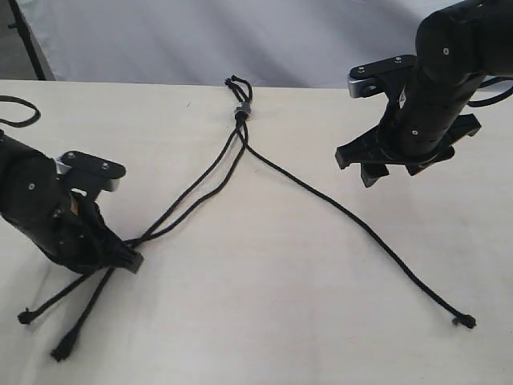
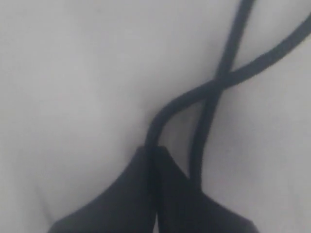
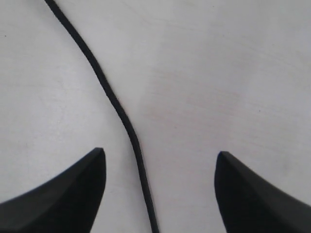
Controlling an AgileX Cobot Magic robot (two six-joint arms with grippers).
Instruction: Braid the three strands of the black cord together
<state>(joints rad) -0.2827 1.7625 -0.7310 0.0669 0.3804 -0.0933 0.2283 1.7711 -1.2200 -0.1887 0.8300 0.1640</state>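
The black cord lies on the pale table, bound by a small grey band (image 1: pixel 240 111) with short loops (image 1: pixel 238 83) beyond it. Two strands (image 1: pixel 196 183) run to the lower left, cross beside my left gripper (image 1: pixel 131 259) and end in knots (image 1: pixel 26 317). That gripper is low at the table, shut on one strand (image 2: pixel 156 127). The second strand (image 2: pixel 205 127) passes beside its fingers, and the two cross just ahead. The third strand (image 1: pixel 337 205) runs to the lower right to its knot (image 1: pixel 463 321). My right gripper (image 1: pixel 393 170) hovers open; below it the third strand (image 3: pixel 121 114) lies between the fingertips (image 3: pixel 96 162), untouched.
A thicker black cable (image 1: pixel 20 112) loops from my left arm at the far left edge. The table's (image 1: pixel 264 321) back edge runs just behind the cord's loops, with a pale backdrop beyond.
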